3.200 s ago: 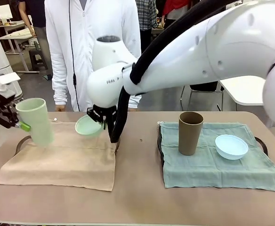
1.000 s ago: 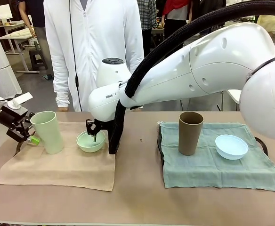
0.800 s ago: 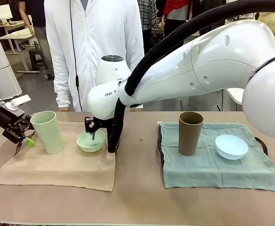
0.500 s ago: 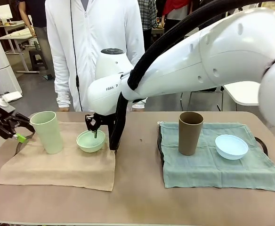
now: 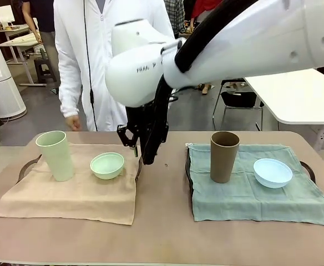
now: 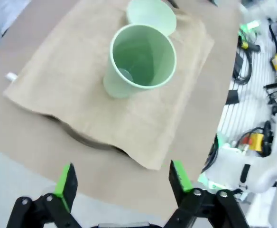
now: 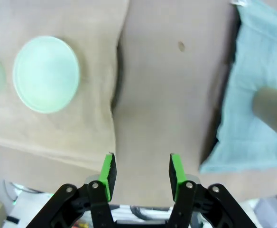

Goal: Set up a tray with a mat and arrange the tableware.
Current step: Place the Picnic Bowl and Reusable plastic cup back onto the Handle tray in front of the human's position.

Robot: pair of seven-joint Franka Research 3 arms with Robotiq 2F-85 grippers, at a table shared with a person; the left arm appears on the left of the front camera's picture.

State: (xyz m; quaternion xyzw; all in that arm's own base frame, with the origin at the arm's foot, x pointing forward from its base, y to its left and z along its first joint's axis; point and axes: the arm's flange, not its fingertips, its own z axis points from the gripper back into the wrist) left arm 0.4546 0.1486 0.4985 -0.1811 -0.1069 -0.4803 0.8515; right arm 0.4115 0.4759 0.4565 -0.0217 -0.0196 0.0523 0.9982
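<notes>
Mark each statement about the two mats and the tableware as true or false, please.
1. The pale green cup stands upright on the beige mat. True.
2. The mint bowl lies on the green mat. False: it rests on the beige mat, beside the pale green cup.
3. The right tool is shut on the mint bowl. False: it is open and empty, above the bare table between the mats.
4. The brown cup and the light blue bowl share the green mat. True.
5. The left tool is open. True.
</notes>
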